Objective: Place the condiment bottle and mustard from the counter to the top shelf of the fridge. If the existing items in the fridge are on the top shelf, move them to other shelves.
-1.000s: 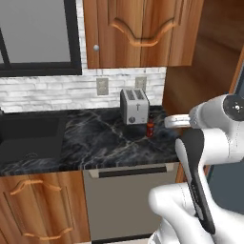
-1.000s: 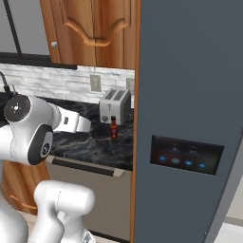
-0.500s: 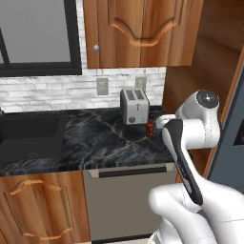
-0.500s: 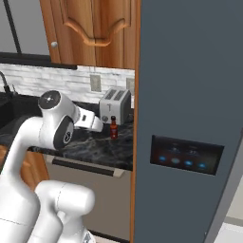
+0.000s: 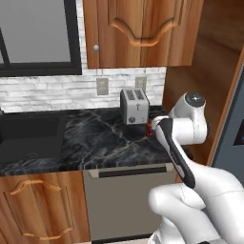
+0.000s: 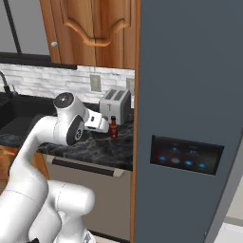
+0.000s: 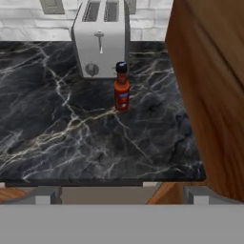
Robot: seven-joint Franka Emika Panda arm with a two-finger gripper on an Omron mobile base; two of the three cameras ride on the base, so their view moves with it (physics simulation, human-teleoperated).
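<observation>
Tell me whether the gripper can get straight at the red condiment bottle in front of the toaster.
Probably yes. The condiment bottle stands upright and alone on the black counter, just in front of the toaster; bare counter lies on the hand camera's side of it.

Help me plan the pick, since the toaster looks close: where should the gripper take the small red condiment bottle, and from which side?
Probably around the red body of the condiment bottle, below its dark cap, coming from the open counter side in front. It stands upright and slim, so the fingers could close across its width. The toaster stands just behind it and the wooden panel to one side, leaving the front freest.
</observation>
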